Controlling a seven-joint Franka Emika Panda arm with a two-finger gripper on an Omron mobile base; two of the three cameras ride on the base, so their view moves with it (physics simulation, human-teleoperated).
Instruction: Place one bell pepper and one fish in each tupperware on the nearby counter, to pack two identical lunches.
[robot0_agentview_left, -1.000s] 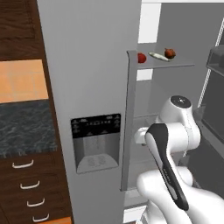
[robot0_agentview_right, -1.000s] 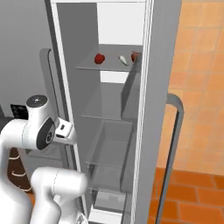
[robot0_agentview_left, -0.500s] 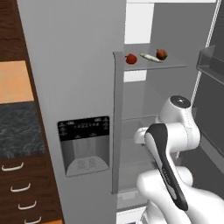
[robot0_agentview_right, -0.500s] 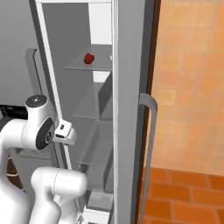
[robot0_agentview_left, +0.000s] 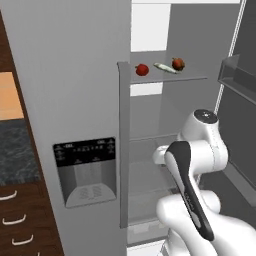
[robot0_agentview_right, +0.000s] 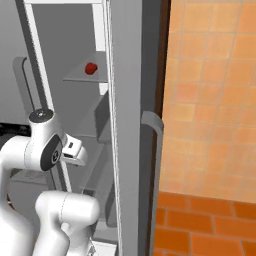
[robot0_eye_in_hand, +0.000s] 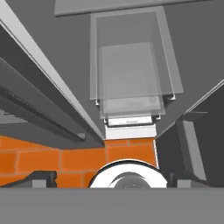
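On a fridge shelf sit a red bell pepper (robot0_agentview_left: 142, 69), a pale elongated fish (robot0_agentview_left: 165, 67) and a second, darker pepper (robot0_agentview_left: 178, 63). The right base view catches one red pepper (robot0_agentview_right: 90, 68) on that shelf. My arm is folded in front of the open fridge, with the hand (robot0_agentview_left: 161, 155) well below the shelf and pointing down. In the hand view my gripper (robot0_eye_in_hand: 112, 180) is open, its dark fingertips (robot0_eye_in_hand: 42, 177) far apart with nothing between them, above clear fridge drawers (robot0_eye_in_hand: 129, 65). The counter (robot0_agentview_left: 17, 155) is at the far left. The tupperware is out of view.
The closed left fridge door with its dispenser panel (robot0_agentview_left: 85, 170) stands just left of the arm. The open right door (robot0_agentview_right: 131, 125), with its handle (robot0_agentview_right: 154, 150), stands edge-on close to the arm. Brown drawers (robot0_agentview_left: 15, 220) sit under the counter. Orange tiles (robot0_agentview_right: 210, 100) cover wall and floor.
The whole scene has slid left in both base views, so the camera has moved right along the fridge. The arm keeps the same folded pose; the food has not moved on its shelf.
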